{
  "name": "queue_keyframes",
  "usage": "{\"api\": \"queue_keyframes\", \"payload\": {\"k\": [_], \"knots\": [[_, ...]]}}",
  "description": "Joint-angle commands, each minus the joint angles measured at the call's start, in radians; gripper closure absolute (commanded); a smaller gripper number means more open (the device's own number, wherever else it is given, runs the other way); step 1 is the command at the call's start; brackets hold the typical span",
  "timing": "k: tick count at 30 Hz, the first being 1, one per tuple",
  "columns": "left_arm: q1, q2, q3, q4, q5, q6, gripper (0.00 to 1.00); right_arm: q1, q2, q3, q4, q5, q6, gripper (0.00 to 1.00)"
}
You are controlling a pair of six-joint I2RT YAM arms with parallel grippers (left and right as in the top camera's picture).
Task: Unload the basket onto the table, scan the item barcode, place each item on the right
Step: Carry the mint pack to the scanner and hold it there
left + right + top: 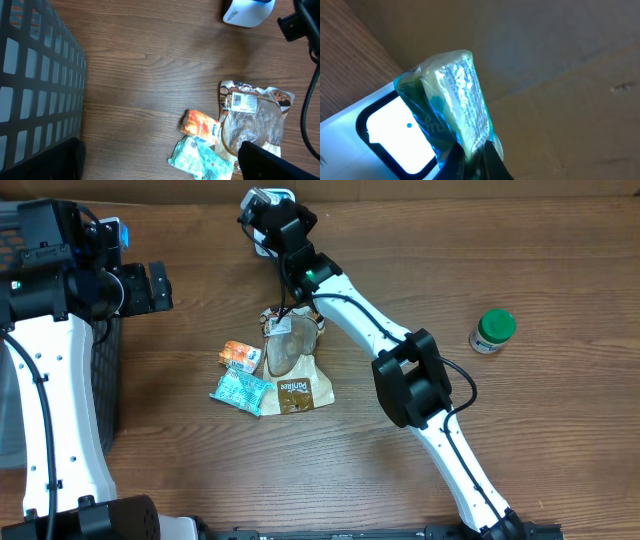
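**Right gripper [475,156] pinches a crinkled, translucent teal-and-clear plastic packet [456,95] at the white barcode scanner [382,137] by the table's far edge.**

The right gripper's fingers are pressed together on the packet's lower end, and the packet stands up from them, just beside the scanner's bright lit window; whether the two touch cannot be told. The left gripper [158,287] hangs with its fingers spread wide and nothing between them, next to the black mesh basket [35,75] at the table's left side. On the brown wooden table [560,450] lie a clear-windowed brown snack bag [290,360], a small orange packet [240,355] and a flat teal packet [240,390], close together. A green-lidded jar [493,330] stands well apart on the right.
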State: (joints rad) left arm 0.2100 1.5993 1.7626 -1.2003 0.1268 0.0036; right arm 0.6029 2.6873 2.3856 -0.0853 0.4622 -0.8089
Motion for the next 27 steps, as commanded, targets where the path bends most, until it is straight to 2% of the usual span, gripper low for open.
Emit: {"api": "queue_keyframes", "payload": {"k": [1,11,15,18,20,25,27], "knots": [[-0.002,-0.002,0.026,0.0,-0.004,0.016,0.01,0.003,0.003,0.01,0.021,-0.019,-0.031,0.96],[-0.002,-0.002,0.026,0.0,-0.004,0.016,0.01,0.005,-0.01,0.01,0.024,-0.019,-0.019,0.96],[-0.002,-0.002,0.026,0.0,-0.004,0.016,0.01,0.005,-0.064,0.01,0.006,-0.039,0.188,0.96],[-0.002,-0.002,0.026,0.0,-0.003,0.016,0.01,0.002,-0.136,0.01,-0.095,-0.151,0.246,0.96],[-0.002,-0.002,0.026,0.0,-0.003,0.016,0.0,-0.001,-0.196,0.01,-0.163,-0.201,0.344,0.96],[-0.002,-0.002,0.026,0.0,-0.004,0.016,0.0,-0.011,-0.367,0.01,-0.415,-0.321,0.605,0.96],[-0.002,-0.002,0.026,0.0,-0.004,0.016,0.0,-0.024,-0.455,0.01,-0.56,-0.337,0.769,0.96]]}}
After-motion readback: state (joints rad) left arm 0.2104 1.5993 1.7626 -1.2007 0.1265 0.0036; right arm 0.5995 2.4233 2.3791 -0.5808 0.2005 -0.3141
